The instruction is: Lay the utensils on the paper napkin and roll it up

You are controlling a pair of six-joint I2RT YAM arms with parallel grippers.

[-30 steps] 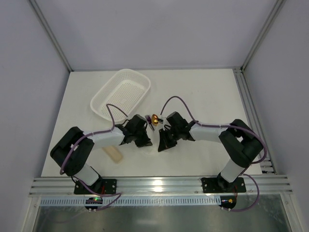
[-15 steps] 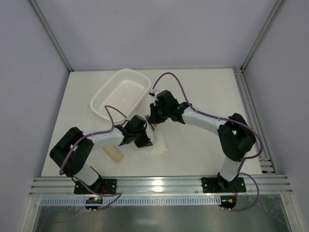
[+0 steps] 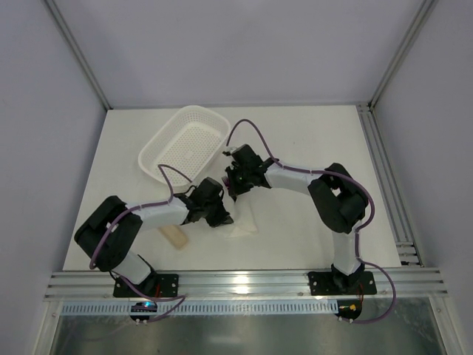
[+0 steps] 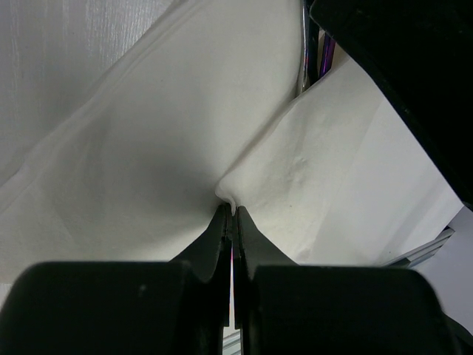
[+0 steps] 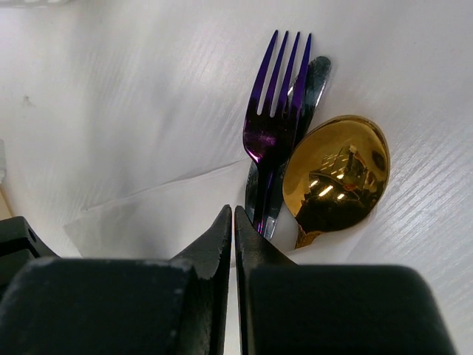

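Note:
The paper napkin (image 3: 246, 222) lies crumpled between the two arms. Its folds fill the left wrist view (image 4: 170, 148). My left gripper (image 4: 233, 212) is shut on a pinched ridge of the napkin; in the top view it sits at the napkin's left edge (image 3: 222, 216). The utensils lie side by side with their heads poking out past the napkin's edge (image 5: 148, 214): a purple fork (image 5: 277, 111), a grey knife (image 5: 314, 78) under it, and a gold spoon (image 5: 340, 174). My right gripper (image 5: 233, 214) is shut, its tips on the napkin just left of the fork's neck, holding nothing.
A white perforated basket (image 3: 151, 151) stands at the back left, close behind both grippers. A flat beige slab (image 3: 175, 236) lies on the table by the left forearm. The two wrists are very close together over the napkin.
My right arm has swung from the napkin's near right side to its far end by the utensil heads, and its jaws closed fully. The left gripper has stayed put on the napkin.

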